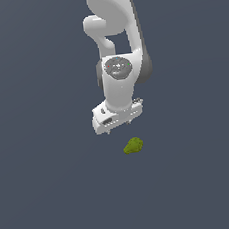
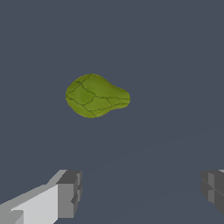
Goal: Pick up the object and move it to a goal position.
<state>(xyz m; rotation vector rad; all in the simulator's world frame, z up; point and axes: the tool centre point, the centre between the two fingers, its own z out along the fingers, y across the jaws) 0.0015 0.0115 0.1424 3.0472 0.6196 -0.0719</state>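
The gripper hangs in the middle of the exterior view, fingers pointing down, with nothing between them. In the wrist view its two fingertips stand wide apart near the lower corners of the frame, so it is fully or almost fully spread and touches nothing.

The step in hand looks like the approach before the grasp. To do it well, the arm should first slide sideways until the gap between the fingers sits right over the pear, then come straight down. As things stand the pear lies just below and slightly toward the exterior view's right of the fingers, on the plain grey floor, so a straight drop from here would likely miss or clip it. Closing across the narrower waist rather than along its length should give the firmer hold.

In the wrist view the pear sits in the upper middle, well clear of both fingertips, fat end left, tapered end right.
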